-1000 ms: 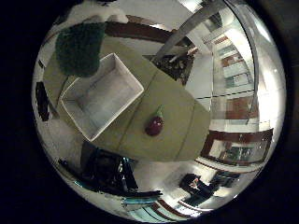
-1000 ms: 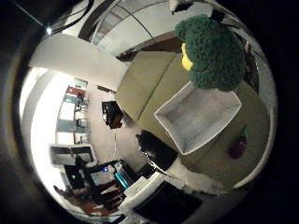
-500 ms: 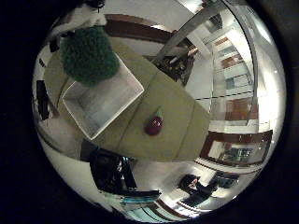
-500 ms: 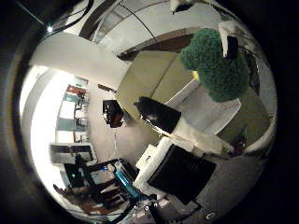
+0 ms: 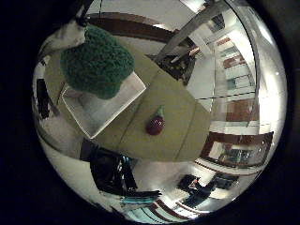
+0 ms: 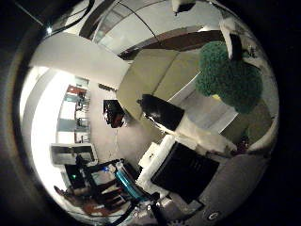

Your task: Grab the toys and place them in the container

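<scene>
- Right hand (image 6: 188, 141) fingers curled around fuzzy dark-green broccoli plush toy (image 5: 96, 63), held above the white rectangular container (image 5: 101, 110).
- Purple eggplant toy (image 5: 155, 124) lies on olive-green table (image 5: 183, 117), just beside container.

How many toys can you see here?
2: a green knitted broccoli toy held in the hand over the white container, and a purple eggplant toy lying on the table beside it.
</scene>
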`<state>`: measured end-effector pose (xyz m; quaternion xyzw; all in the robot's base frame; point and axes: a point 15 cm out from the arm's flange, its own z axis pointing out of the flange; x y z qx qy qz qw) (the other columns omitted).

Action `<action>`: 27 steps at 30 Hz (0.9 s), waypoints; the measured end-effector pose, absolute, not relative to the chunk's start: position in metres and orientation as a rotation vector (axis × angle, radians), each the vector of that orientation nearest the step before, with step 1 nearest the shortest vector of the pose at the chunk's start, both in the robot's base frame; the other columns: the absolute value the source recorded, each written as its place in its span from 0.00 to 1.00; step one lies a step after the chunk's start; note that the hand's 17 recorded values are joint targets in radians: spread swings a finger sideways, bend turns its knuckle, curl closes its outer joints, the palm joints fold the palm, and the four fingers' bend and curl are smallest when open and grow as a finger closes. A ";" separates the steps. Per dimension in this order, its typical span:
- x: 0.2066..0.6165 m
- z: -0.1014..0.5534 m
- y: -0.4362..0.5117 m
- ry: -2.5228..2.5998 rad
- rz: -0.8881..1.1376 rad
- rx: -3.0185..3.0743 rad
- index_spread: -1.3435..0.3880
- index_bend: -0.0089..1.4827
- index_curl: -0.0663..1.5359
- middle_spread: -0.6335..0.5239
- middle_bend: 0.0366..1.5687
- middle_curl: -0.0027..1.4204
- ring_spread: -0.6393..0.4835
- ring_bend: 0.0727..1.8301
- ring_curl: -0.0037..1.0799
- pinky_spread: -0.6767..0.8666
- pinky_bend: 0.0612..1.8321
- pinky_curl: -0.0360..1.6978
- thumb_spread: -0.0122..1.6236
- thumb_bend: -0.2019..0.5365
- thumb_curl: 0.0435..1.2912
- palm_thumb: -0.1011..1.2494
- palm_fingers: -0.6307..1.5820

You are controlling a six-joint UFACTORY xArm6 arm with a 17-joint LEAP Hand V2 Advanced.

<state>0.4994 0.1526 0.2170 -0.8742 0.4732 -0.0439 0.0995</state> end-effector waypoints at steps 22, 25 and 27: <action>0.497 0.213 0.152 1.398 -0.115 -2.601 0.57 0.17 0.19 0.37 0.46 0.49 0.37 0.63 0.44 0.20 0.75 0.22 0.71 0.25 0.19 0.45 0.69; 0.497 0.213 0.152 1.393 -0.117 -2.605 0.56 0.20 0.22 0.40 0.43 0.48 0.35 0.56 0.41 0.21 0.69 0.20 0.71 0.25 0.19 0.45 0.61; 0.497 0.212 0.152 1.383 -0.117 -2.611 0.56 0.20 0.24 0.42 0.44 0.48 0.33 0.53 0.39 0.25 0.66 0.18 0.71 0.25 0.19 0.46 0.58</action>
